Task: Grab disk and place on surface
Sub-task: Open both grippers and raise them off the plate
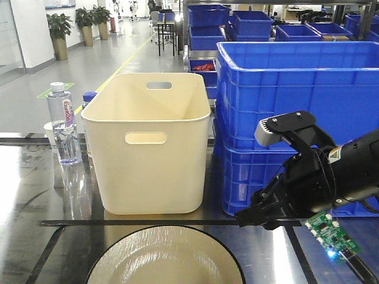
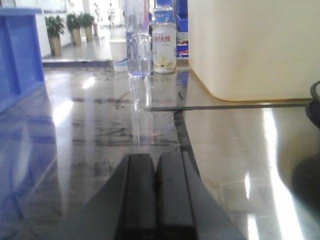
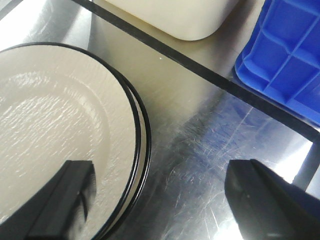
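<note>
At the near edge of the bench (image 1: 35, 195), a dark, mirror-like surface crossed by black line strips (image 1: 148, 223), lies the disk (image 1: 166, 257), a cream plate with a thin black rim. The right wrist view shows two black rims offset at its edge, so there may be two plates stacked there (image 3: 60, 125), though the pictures do not settle it. The right gripper (image 3: 160, 195) hovers over the disk's right edge with its two fingers spread wide apart, one finger (image 3: 70, 192) above the plate and the other above bare bench, holding nothing. In the front view the right arm's black body reaches in from the right, with a green circuit board (image 1: 328, 234) hanging at its underside. The left gripper (image 2: 157, 187) is low over the bench, its two fingers pressed together with nothing between them. Behind the disk stands one cream bin (image 1: 151, 148) with a handle slot in its front wall. Just to its right two blue crates (image 1: 296, 100) are stacked, and the left wrist view shows another blue crate (image 2: 20, 55) at the left. Near the far left edge stand one clear water bottle (image 1: 64, 124), one white paper cup (image 2: 119, 54) and one white bottle (image 2: 164, 47) with red print, close together.
</note>
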Controlling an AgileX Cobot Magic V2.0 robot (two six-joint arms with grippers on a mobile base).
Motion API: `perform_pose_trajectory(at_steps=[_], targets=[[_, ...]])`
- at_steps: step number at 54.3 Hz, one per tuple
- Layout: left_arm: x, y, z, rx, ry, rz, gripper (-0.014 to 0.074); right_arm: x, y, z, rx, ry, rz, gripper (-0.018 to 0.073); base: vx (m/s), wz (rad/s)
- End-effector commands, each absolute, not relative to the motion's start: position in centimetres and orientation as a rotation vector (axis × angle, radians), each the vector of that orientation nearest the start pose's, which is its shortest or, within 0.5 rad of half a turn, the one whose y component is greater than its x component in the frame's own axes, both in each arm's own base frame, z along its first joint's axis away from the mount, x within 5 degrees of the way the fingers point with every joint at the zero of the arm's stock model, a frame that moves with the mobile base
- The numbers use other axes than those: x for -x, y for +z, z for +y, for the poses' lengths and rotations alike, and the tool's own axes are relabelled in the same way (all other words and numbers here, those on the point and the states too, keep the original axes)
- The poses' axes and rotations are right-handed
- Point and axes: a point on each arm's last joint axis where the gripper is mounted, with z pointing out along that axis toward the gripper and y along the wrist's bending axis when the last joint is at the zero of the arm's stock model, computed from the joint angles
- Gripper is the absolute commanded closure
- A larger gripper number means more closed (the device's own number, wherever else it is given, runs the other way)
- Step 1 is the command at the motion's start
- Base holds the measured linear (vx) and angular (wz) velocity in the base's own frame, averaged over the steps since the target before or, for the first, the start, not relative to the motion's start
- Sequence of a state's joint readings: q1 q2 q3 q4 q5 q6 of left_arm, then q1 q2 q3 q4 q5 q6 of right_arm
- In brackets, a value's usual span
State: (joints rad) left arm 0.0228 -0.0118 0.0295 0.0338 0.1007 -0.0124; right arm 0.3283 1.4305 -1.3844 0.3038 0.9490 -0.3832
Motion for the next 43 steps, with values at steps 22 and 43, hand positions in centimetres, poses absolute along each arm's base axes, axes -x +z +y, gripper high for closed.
perform_pose_trajectory(at_steps=[22, 43], targets=[[-5.44, 21.10, 0.08, 0.060, -0.042, 1.467, 0.0605, -27.52, 39.63, 11.70, 0.717, 0.359, 2.228, -0.0022, 0.00, 0.00], [-5.44, 21.10, 0.08, 0.060, -0.042, 1.467, 0.0605, -27.52, 39.62, 11.69, 0.718, 0.356, 2.228, -0.0022, 0.00, 0.00]])
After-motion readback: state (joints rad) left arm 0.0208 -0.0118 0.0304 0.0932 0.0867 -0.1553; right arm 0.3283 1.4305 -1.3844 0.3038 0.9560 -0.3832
